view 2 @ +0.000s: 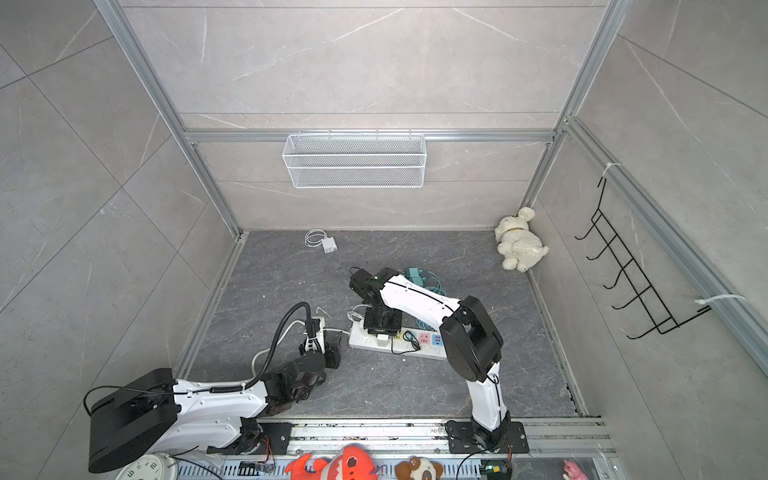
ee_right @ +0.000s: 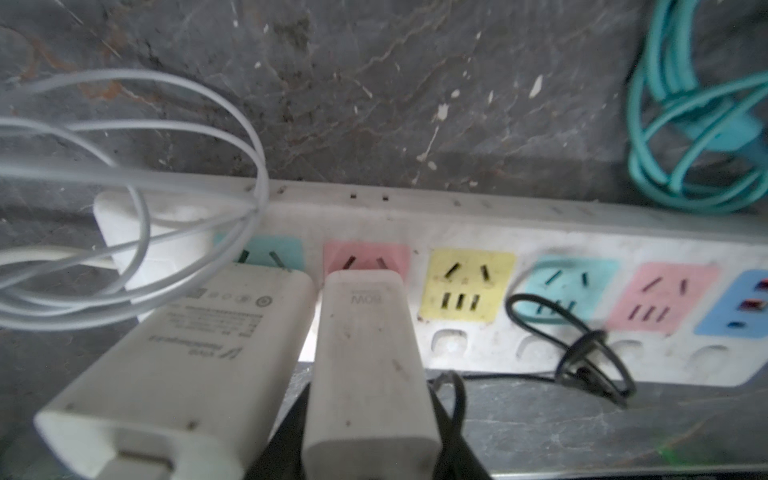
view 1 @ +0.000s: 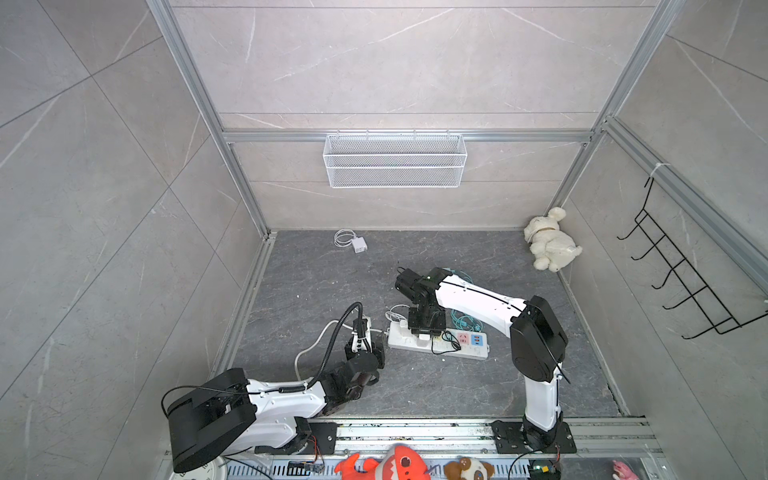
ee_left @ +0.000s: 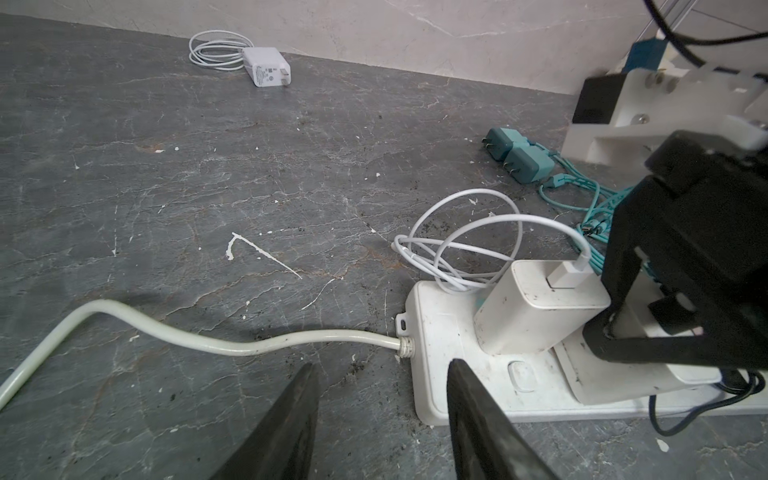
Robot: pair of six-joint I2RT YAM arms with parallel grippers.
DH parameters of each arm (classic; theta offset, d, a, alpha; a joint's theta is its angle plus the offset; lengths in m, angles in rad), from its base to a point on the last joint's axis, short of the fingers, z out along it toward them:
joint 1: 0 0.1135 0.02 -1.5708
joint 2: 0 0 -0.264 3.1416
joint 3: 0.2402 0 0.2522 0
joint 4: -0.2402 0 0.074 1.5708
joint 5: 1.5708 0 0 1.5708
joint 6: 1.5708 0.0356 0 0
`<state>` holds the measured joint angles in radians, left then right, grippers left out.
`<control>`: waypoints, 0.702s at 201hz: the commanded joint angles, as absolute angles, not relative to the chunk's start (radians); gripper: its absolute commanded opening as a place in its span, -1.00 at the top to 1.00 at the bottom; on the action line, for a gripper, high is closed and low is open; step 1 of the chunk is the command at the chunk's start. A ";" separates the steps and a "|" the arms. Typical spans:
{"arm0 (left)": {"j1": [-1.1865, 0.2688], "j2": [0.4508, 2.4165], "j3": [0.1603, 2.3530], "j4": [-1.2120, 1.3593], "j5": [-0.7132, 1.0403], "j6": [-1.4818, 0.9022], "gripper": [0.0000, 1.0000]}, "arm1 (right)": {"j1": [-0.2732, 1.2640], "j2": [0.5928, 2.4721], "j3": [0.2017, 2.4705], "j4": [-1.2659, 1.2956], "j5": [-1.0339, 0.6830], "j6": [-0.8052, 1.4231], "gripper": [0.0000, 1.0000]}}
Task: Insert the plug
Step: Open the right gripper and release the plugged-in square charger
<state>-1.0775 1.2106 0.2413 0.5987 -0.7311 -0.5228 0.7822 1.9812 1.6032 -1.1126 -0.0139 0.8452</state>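
- On the dark grey stone-pattern floor [ee_left: 166, 187] lies the long white plastic power strip [view 1: 478, 352]. The task item, a white rectangular charger plug marked 80W [ee_right: 370, 361], stands in the pink socket panel [ee_right: 365, 254] nearer the cord end.
- Step in hand, as judged: end of insertion. No prongs show between plug body and panel, so the plug appears seated.
- Right gripper [view 1: 424, 332]: the black jaws flank the plug body on both sides. Whether they press on it or stand just clear cannot be told.
- Left gripper [ee_left: 382, 374]: jaws spread, nothing between them, poised at the cord end of the strip, with one finger [ee_left: 469, 403] over its corner.
- Next move calls for jaws clear of the plug body, then a straight withdrawal along the plug axis. Avoid catching the thin black cable [ee_right: 582, 345]. Avoid tipping the neighbouring white charger with white USB lead [ee_right: 199, 353], which stands just beside the plug with a narrow gap.
- Count, power strip: one. Coloured panels in view: six (two teal, two pink, one yellow, one blue).
- Count, white chargers: three. Two stand on the strip; one loose white charger with coiled lead [ee_left: 268, 66] lies near the back wall.
- Count, teal plugs [ee_left: 528, 166]: two, side by side on the floor, unplugged.
- Count, arms: two.
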 commanded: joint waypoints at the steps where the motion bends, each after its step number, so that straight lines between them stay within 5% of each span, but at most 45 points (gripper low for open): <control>1: -1.080 1.233 0.292 0.605 -0.754 -0.496 -0.05 | 0.778 1.944 1.596 -1.059 0.036 0.831 0.03; 16: -1.080 1.249 0.307 0.610 -0.752 -0.487 -0.05 | 0.779 1.925 1.589 -1.056 0.031 0.831 -0.09; 141: -1.079 1.351 0.427 0.617 -0.752 -0.413 -0.06 | 0.816 1.784 1.488 -1.002 -0.025 0.847 -0.13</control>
<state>-1.0775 1.3418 0.3939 0.5980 -0.7307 -0.4435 0.8066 1.8374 1.5082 -1.0206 -0.0071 0.8379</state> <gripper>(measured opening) 0.528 0.563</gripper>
